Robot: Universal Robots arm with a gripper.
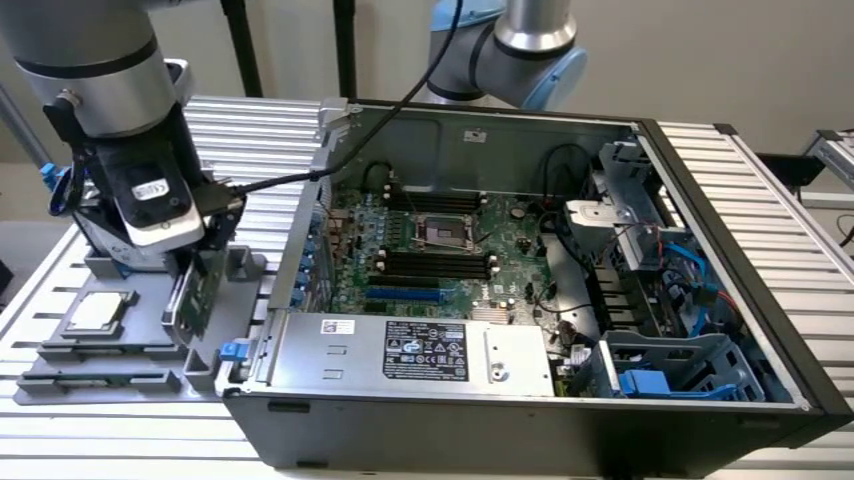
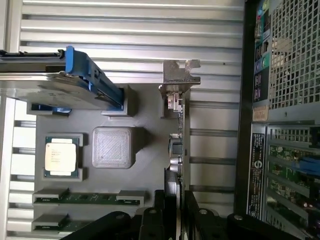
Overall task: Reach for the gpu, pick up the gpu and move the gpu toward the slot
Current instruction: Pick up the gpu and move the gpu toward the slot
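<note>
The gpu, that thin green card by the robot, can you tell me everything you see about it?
The gpu is a thin flat green circuit-board card, dark when seen edge-on, with a silver metal bracket at one end. It stands on its edge in a grey plastic holder outside the open black computer case. The black pincer straddles its other end.

One gpu (image 2: 179, 131), one chip (image 2: 61, 156), two memory sticks (image 2: 90, 198), one drive (image 2: 55, 85).
</note>
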